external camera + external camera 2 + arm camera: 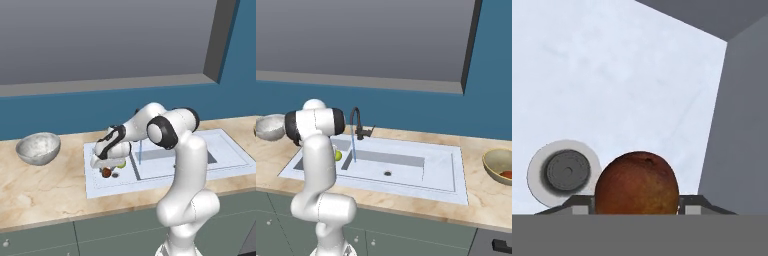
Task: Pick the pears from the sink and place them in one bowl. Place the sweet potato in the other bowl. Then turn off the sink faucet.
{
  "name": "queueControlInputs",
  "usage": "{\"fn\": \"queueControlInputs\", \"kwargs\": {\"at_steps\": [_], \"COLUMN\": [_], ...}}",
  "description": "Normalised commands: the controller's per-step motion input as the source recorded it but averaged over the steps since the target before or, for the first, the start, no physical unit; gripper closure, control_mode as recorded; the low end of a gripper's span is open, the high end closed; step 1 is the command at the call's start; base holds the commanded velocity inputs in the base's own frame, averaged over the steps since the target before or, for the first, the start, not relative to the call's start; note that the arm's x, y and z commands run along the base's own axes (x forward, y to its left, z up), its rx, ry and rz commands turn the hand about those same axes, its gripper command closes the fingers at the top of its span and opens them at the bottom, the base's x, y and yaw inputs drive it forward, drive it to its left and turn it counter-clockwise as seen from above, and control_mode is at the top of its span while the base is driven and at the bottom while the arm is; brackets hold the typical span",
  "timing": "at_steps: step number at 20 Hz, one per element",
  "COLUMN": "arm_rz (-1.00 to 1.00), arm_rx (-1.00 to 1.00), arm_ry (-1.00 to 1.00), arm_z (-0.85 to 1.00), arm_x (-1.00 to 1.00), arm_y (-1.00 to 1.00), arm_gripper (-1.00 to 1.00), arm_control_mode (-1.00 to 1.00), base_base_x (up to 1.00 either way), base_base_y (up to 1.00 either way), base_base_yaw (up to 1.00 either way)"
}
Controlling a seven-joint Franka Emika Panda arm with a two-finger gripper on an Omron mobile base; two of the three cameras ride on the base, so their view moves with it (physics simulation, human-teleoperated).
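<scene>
The white arm bends forward from its base and reaches down into the left basin of the sink (165, 165). The claw (106, 171) sits low over the basin floor. In the hand view the brown pear (636, 182) lies directly between the two finger tips (579, 204), one on each side, close against its flanks; whether they already pinch it cannot be told. The pear is round, mottled red-brown, with a small dimple on top. Beside it is the dark round drain (566, 171), ringed in pale white.

The yellow-green pear (338, 155) lies in the same basin, just beside the claw. The sink is pale, smooth and rectangular, set in a marbled beige bench (45, 190). A thin blue stream runs from the black gooseneck faucet (357, 122). A speckled grey bowl (38, 148) stands on the bench to the left of the sink. A second bowl (497, 164) stands at the right of the sink, with an orange-red sweet potato (506, 174) inside.
</scene>
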Motion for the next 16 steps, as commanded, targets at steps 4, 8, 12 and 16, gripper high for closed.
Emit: {"fn": "queueControlInputs", "kwargs": {"at_steps": [4,8,12,16], "arm_rz": [0.0,0.0,-0.02,-0.01], "arm_rx": [0.0,0.0,0.0,0.0], "arm_ry": [-0.02,-0.1,-0.22,-0.17], "arm_z": [-1.0,-0.88,-0.07,0.0], "arm_x": [-1.0,-1.0,-0.79,-0.46], "arm_y": [-0.77,-0.8,-0.35,0.0], "arm_gripper": [1.0,1.0,1.0,1.0], "arm_control_mode": [-1.0,-1.0,-1.0,-1.0], "base_base_x": [0.0,0.0,0.0,0.0], "base_base_y": [0.0,0.0,0.0,0.0], "base_base_yaw": [0.0,0.0,0.0,0.0]}}
